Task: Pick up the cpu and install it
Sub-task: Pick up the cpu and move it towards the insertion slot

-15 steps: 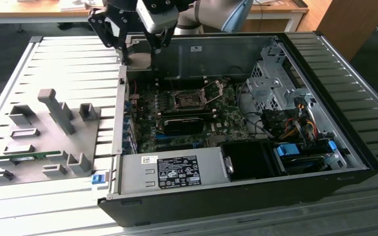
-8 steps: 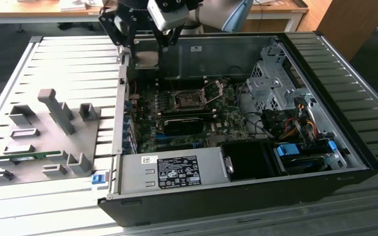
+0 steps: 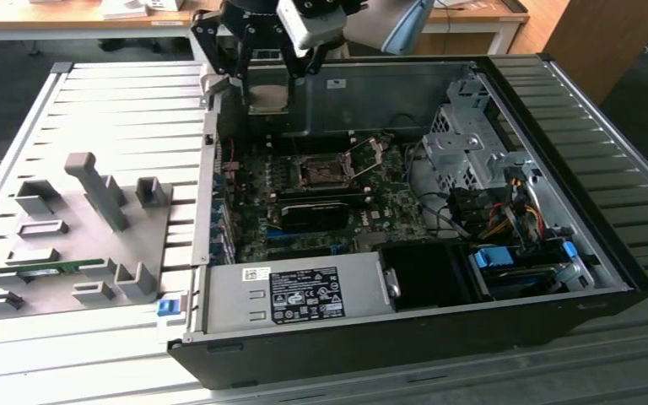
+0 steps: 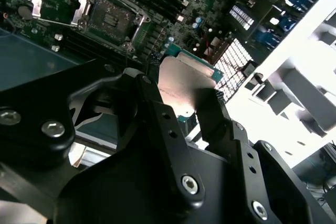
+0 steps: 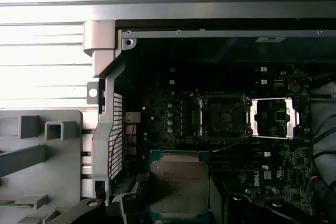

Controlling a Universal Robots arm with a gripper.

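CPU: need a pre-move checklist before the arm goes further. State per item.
1. Grip: ok. The fingers of the gripper clamp the cpu on two opposite edges.
2. Chip face: ok. The silver top faces the wrist cameras.
3. Socket open: ok. The load plate is swung over and lies beside it.
4. Socket empty: ok. No chip sits in it.
5. Cpu over socket: not ok. In the first wrist view the chip hangs well apart from the socket.
6. Corner and notch match to socket: cannot tell.
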